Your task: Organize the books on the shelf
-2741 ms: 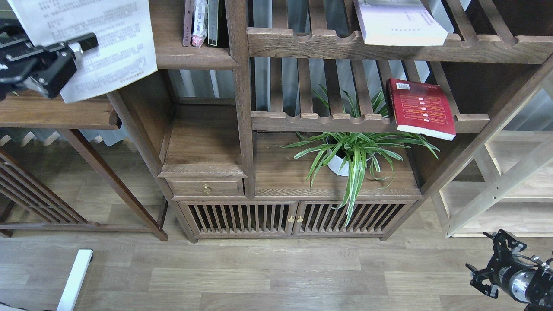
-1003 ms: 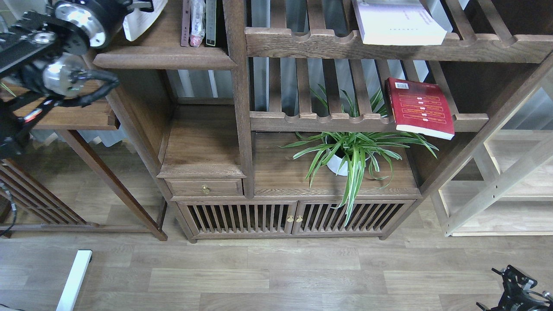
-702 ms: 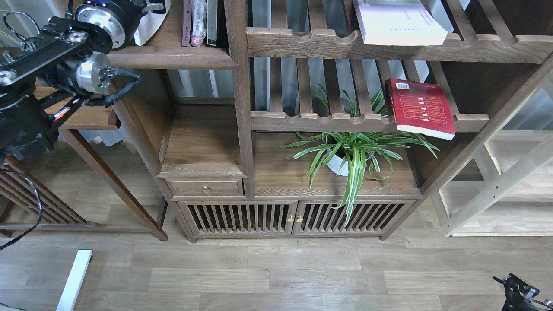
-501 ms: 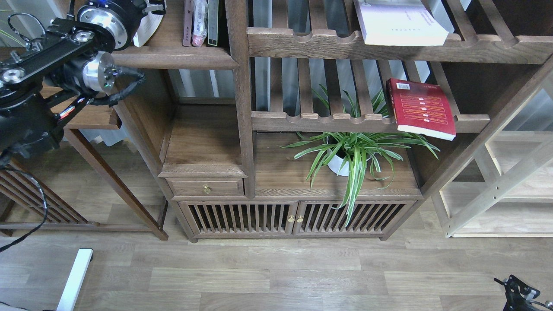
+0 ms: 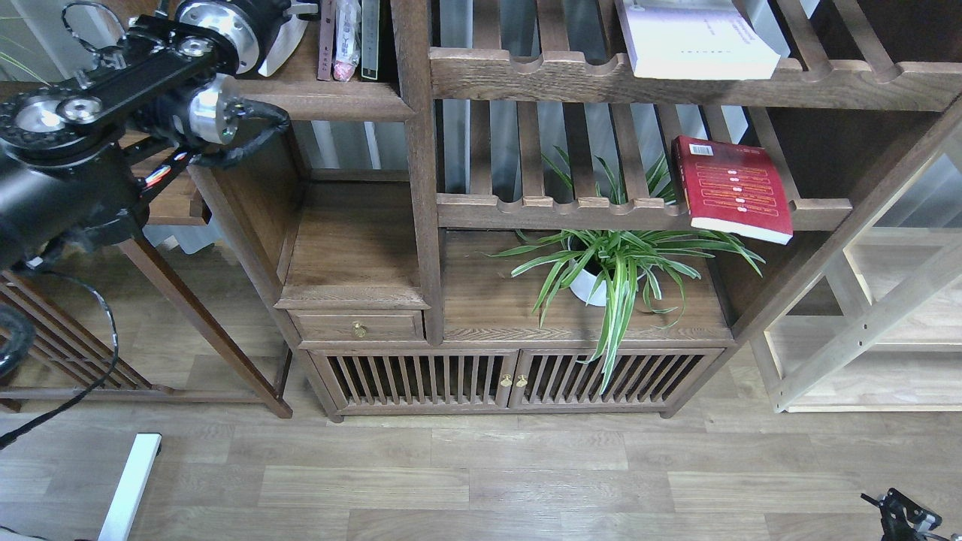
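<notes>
My left arm comes in from the left, and its gripper (image 5: 299, 9) is up at the dark-brown shelf (image 5: 331, 101) with the moulded front lip, mostly cut off by the top edge. It is shut on the white book (image 5: 279, 51), of which only a tilted lower corner shows above the shelf board. Just right of it, three thin items (image 5: 347, 37) stand upright on the shelf. The red book (image 5: 733, 188) with yellow bands lies flat on the lower slatted rack at the right. The yellow-green book is not visible. Only the tip of my right gripper (image 5: 900, 517) shows, at the bottom right corner.
A thick pale book (image 5: 695, 41) lies on the upper slatted rack (image 5: 526, 75). A potted spider plant (image 5: 612, 267) stands on the cabinet top below the red book. A pale light-wood unit (image 5: 864, 330) is at the right, and a dark side table (image 5: 169, 203) is under my left arm.
My left arm has moved right along the shelf, carrying the white book closer to the standing items. My right arm has dropped almost out of view at the bottom right.
</notes>
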Robot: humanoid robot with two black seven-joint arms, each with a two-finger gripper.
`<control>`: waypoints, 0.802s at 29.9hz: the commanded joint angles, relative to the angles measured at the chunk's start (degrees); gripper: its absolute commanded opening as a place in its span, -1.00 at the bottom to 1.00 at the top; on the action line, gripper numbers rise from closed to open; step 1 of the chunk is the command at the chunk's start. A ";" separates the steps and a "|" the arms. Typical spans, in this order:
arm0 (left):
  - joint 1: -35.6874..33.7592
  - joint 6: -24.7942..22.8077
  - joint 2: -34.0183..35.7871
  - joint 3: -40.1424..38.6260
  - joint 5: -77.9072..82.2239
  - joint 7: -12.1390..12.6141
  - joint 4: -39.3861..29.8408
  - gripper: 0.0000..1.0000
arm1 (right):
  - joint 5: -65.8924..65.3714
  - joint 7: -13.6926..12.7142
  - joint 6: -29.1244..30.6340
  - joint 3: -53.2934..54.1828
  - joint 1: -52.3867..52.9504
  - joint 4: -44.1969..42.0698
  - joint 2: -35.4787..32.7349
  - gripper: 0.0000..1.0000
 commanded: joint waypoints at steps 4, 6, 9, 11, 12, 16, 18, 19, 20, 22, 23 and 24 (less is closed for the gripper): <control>-0.28 0.00 -2.10 0.57 0.00 0.31 3.10 -1.00 | 0.00 0.00 0.00 0.16 -0.21 0.00 -0.01 0.99; -0.28 0.00 -2.45 0.65 0.00 0.31 3.63 -1.00 | 0.00 0.00 0.00 0.16 -0.21 0.00 -0.01 0.99; -0.28 0.00 -3.24 0.65 0.00 0.31 4.77 -1.00 | 0.00 0.00 0.00 0.16 -0.12 0.00 -0.01 0.99; -0.28 0.00 -3.86 0.65 -0.09 0.22 5.65 -1.00 | 0.00 0.00 0.00 0.16 -0.03 0.00 -0.09 0.99; -0.37 0.00 -4.30 0.65 -0.09 0.22 6.00 -1.00 | 0.00 0.00 0.00 0.25 -0.03 0.00 -0.01 0.99; -0.46 0.00 -5.09 0.65 -0.09 0.22 6.36 -1.00 | 0.00 0.00 0.00 0.16 -0.03 0.00 -0.09 0.99; -0.55 0.00 -5.09 0.57 -0.09 0.22 6.45 -1.00 | 0.00 0.00 0.00 0.16 -0.03 0.00 -0.09 0.99; -0.72 0.00 -5.09 0.48 -0.09 0.22 6.53 -1.00 | -0.09 0.00 0.00 0.16 -0.12 0.00 -0.09 0.99; -0.90 0.00 -5.09 0.48 -0.17 0.22 6.80 -1.00 | -0.09 0.00 0.00 0.25 -0.12 0.00 -0.09 0.99; -1.33 0.00 -5.18 0.22 -0.26 0.31 7.59 -1.00 | -0.09 0.00 0.00 0.16 -0.12 -0.09 -0.09 0.99; -1.51 0.00 -5.27 0.22 -0.26 0.31 7.94 -1.00 | -0.09 0.00 0.00 0.16 -0.12 0.00 -0.09 0.99; -1.60 0.00 -5.44 0.04 -0.26 0.31 8.12 -1.00 | -0.09 0.00 0.00 0.16 -0.12 -0.09 -0.09 0.99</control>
